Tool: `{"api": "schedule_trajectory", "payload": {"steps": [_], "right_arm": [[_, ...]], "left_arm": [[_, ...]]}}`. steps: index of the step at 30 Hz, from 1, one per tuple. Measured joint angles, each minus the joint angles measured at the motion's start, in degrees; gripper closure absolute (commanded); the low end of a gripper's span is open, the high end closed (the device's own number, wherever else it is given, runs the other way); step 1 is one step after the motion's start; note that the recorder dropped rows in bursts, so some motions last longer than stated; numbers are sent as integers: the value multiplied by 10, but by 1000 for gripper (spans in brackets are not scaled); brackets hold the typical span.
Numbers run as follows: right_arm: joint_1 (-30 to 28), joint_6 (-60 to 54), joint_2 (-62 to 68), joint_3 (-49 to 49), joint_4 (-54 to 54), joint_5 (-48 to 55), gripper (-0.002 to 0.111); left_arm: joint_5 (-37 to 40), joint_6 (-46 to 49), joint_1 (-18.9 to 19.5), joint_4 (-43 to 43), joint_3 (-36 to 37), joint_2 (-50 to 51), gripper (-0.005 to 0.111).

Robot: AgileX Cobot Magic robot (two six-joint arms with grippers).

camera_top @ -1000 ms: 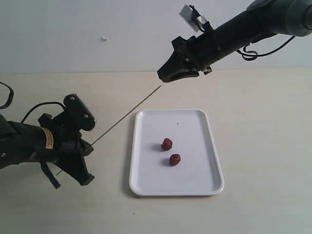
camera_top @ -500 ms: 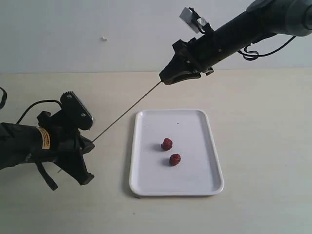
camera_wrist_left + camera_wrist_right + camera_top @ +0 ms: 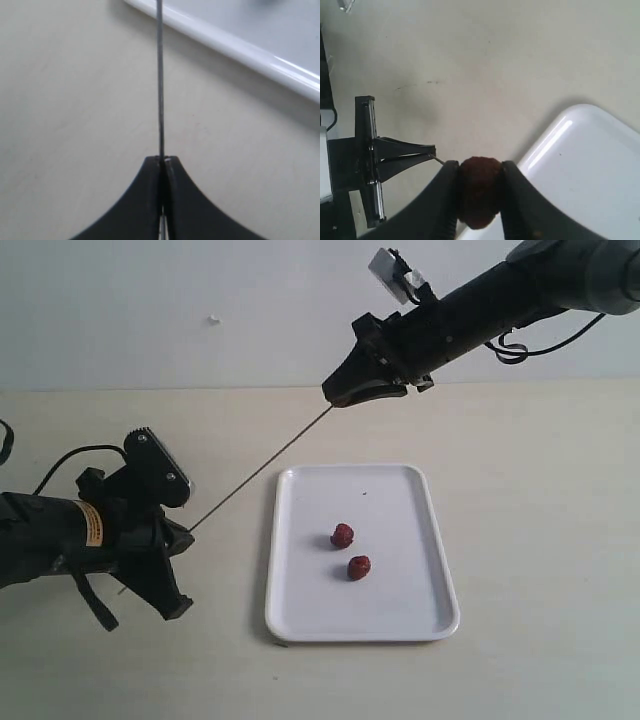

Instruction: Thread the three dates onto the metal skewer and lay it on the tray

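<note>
Beige tabletop [image 3: 540, 540], pale wall [image 3: 120, 290] behind w/ maybe small mark [image 3: 213, 320].

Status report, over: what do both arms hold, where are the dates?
Left gripper jaws shut on thin grey metal skewer. Right gripper jaws clamp one wrinkled reddish-brown date at skewer tip. Two dates on white tray. Nothing blocking.

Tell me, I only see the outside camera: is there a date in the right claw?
Observer: Yes. The right wrist view shows the right gripper squeezing one date between its fingers.
Operator: Is the stick touching it?
Observer: The skewer tip sits right at the date's edge; I cannot tell whether it has gone in.
Operator: Is the other claw holding tight?
Observer: The left wrist view shows the left gripper shut on the skewer.
</note>
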Motion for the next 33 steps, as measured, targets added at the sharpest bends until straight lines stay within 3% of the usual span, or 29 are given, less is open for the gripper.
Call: {"api": "schedule_trajectory", "payload": {"steps": [33], "right_arm": [[-22, 14, 0, 0, 11, 0, 81]], "left_arm": [[-12, 26, 14, 1, 11, -10, 107]]}}
